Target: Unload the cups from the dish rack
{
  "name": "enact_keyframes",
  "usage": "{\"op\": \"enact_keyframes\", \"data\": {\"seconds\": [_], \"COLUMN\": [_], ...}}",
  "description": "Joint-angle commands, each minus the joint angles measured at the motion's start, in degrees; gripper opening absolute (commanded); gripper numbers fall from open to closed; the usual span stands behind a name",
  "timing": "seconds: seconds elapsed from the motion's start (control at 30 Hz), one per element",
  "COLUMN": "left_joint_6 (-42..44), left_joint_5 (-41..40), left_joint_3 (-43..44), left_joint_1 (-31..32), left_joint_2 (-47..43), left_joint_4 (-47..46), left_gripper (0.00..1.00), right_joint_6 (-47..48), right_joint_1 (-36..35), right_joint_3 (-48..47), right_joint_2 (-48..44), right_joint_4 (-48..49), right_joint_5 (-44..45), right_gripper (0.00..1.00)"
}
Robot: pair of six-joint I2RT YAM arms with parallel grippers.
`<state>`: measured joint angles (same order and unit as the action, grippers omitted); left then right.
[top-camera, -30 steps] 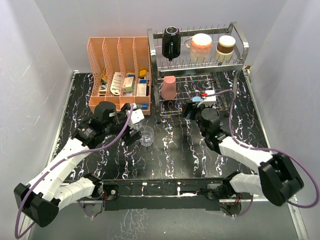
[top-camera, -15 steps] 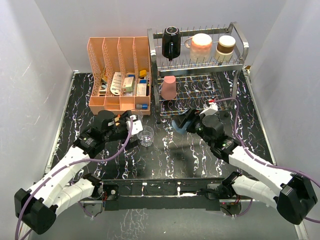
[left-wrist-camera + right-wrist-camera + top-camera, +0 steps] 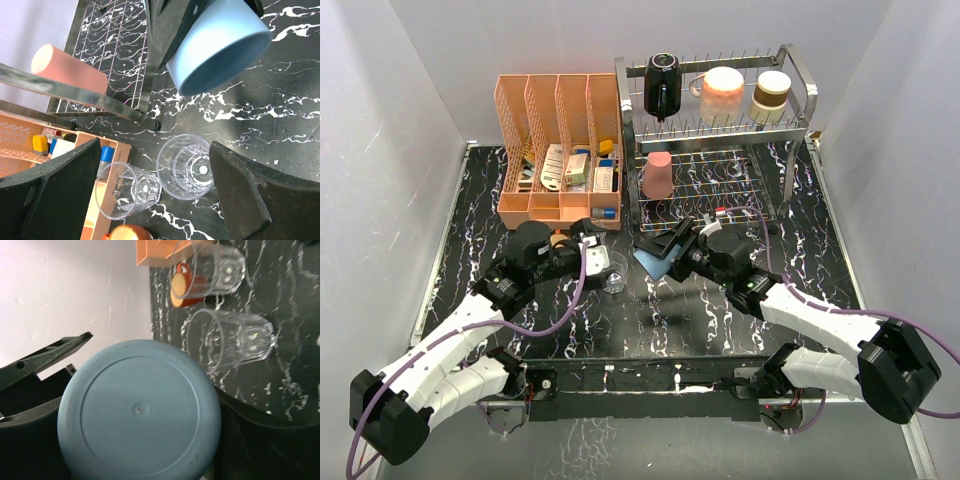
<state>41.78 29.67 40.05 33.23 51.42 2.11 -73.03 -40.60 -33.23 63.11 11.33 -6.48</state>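
My right gripper (image 3: 665, 252) is shut on the blue tumbler (image 3: 653, 260), held tilted above the table in front of the dish rack (image 3: 800, 120). Its round base fills the right wrist view (image 3: 139, 410); its open mouth shows in the left wrist view (image 3: 220, 47). The pink tumbler (image 3: 657, 175) stands on the lower tier. The black mug (image 3: 662, 85), peach mug (image 3: 723, 92) and brown-and-cream cup (image 3: 772, 95) sit on the upper tier. My left gripper (image 3: 155, 145) is open over two clear glasses (image 3: 187, 167) (image 3: 127, 190) on the table. The small orange-red cup (image 3: 125, 234) is beside them.
The peach-orange organizer (image 3: 560, 150) with small boxes and bottles stands at the back left, close behind my left gripper. The rack's front leg (image 3: 150, 107) is just beyond the glasses. White walls enclose the table on three sides.
My right gripper has drawn the blue tumbler out of the rack's lower tier and moved it left and forward. My left gripper has shifted slightly right over the glasses.
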Motion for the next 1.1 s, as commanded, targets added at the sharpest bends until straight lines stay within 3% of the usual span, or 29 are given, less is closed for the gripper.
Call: {"op": "enact_keyframes", "data": {"seconds": [0.0, 0.13, 0.27, 0.4, 0.5, 0.57, 0.63, 0.77, 0.83, 0.97, 1.07], "left_joint_6": [0.0, -3.7, -11.7, -18.0, -20.2, -20.6, -20.5, -19.0, -18.1, -14.6, -9.6], "left_joint_5": [1.6, 0.0, -1.8, -2.4, -3.1, -3.9, -5.0, -8.9, -10.8, -14.0, -11.5], "left_joint_3": [2.1, 3.2, 5.6, 8.6, 9.2, 9.2, 9.2, 10.0, 11.4, 16.4, 20.2], "left_joint_1": [1.7, 3.5, 4.8, 5.0, 5.1, 5.1, 5.1, 5.1, 5.1, 4.3, 3.2], "left_joint_2": [1.3, 2.7, 4.3, 5.6, 5.6, 5.4, 5.0, 3.6, 3.1, 4.1, 6.0], "left_joint_4": [-4.2, -5.4, -6.8, -6.2, -6.0, -5.5, -4.1, 2.3, 6.8, 18.4, 31.4], "left_gripper": [0.86, 0.83, 0.72, 0.52, 0.27, 0.1, 0.0, 0.0, 0.0, 0.0, 0.0], "right_joint_6": [-9.3, -12.7, -14.8, -16.0, -16.8, -16.5, -16.4, -12.5, -8.0, 5.3, 16.6], "right_joint_1": [-1.9, -3.7, -5.8, -7.3, -7.8, -7.8, -7.7, -2.4, 3.1, 16.2, 22.3], "right_joint_3": [-4.1, -4.7, -5.4, -6.2, -6.1, -5.9, -4.8, -3.7, -3.4, -5.4, -7.1], "right_joint_2": [1.3, 2.7, 4.7, 6.9, 8.0, 8.0, 6.5, 1.1, -1.7, -3.6, -3.4], "right_joint_4": [9.8, 13.6, 16.8, 18.7, 21.0, 21.1, 20.4, 12.7, 7.3, -7.2, -14.6], "right_joint_5": [-3.9, -3.9, -3.6, -3.9, -4.5, -4.2, -2.1, -0.8, -2.9, -9.1, -10.2], "right_gripper": [0.24, 0.24, 0.24, 0.25, 0.28, 0.35, 0.52, 0.87, 0.96, 0.98, 0.98]}}
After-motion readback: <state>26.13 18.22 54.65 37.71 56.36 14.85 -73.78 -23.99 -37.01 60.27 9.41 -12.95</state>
